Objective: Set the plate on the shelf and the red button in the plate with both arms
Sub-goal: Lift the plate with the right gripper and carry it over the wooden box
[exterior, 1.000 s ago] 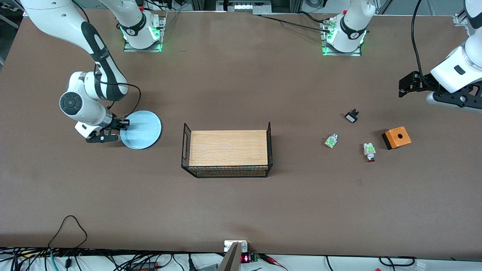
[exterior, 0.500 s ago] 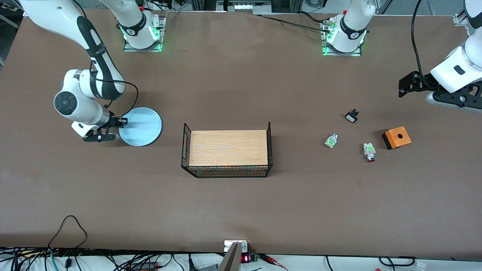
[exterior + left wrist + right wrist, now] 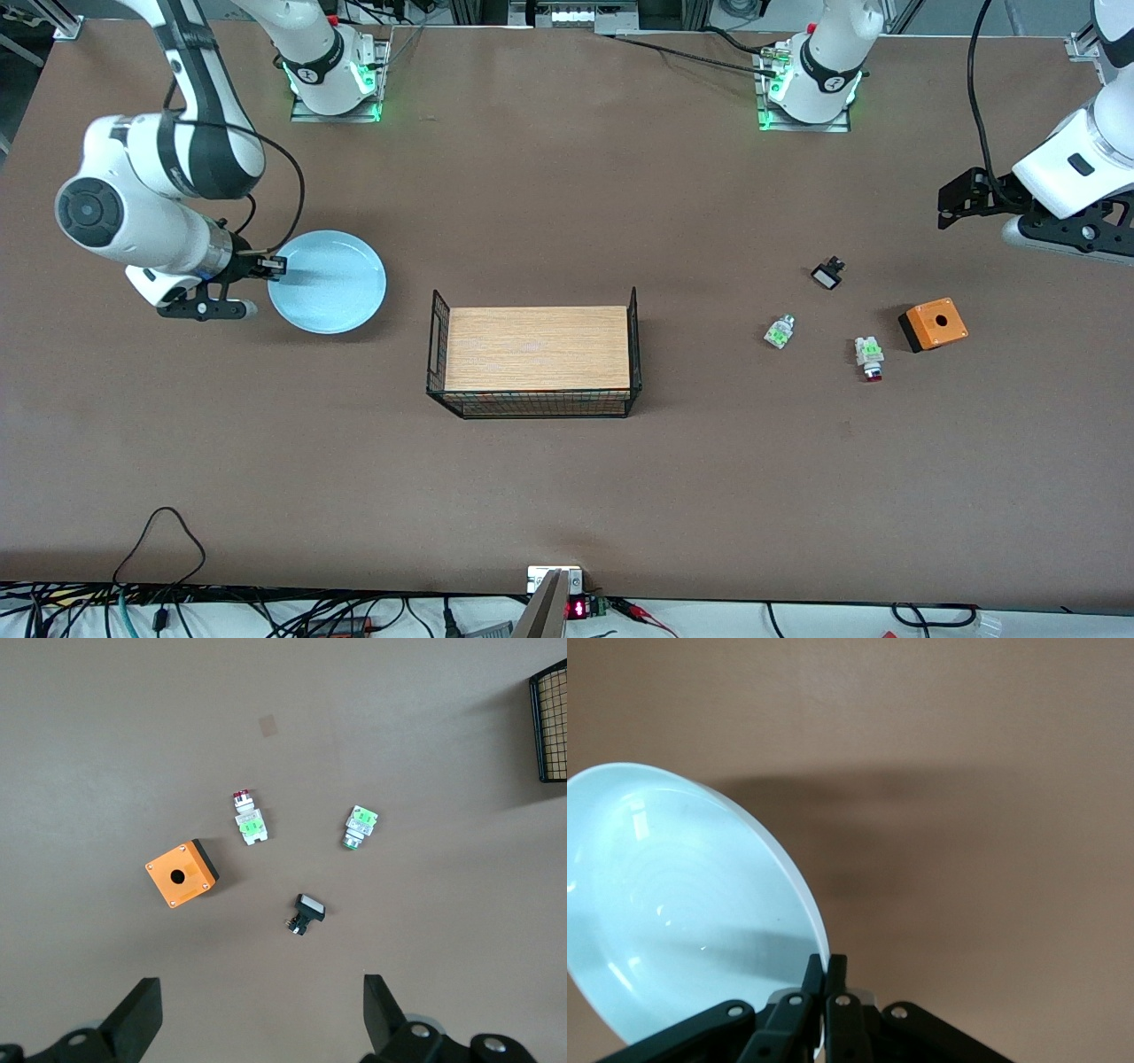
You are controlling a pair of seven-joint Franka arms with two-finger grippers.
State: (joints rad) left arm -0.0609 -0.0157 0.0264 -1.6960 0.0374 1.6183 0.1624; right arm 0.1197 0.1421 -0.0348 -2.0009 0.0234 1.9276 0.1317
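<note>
The pale blue plate [image 3: 330, 282] hangs tilted well above the table at the right arm's end, casting a shadow below it. My right gripper [image 3: 271, 266] is shut on its rim; in the right wrist view the black fingers [image 3: 826, 970] pinch the edge of the plate [image 3: 682, 904]. The red button [image 3: 870, 356] lies on the table toward the left arm's end, red cap pointing at the front camera. My left gripper [image 3: 961, 199] waits high above that end, open and empty [image 3: 261, 1010], looking down on the red button [image 3: 246, 819].
A wire basket [image 3: 532, 406] with a wooden board in it stands mid-table. Near the red button lie a white-green part [image 3: 780, 331], a black-and-white part [image 3: 827, 273] and an orange box [image 3: 933, 324] with a hole. Cables run along the table's front edge.
The right gripper has finished closing on the plate's rim, and the right arm has risen, lifting the plate off the table. The left arm has not moved.
</note>
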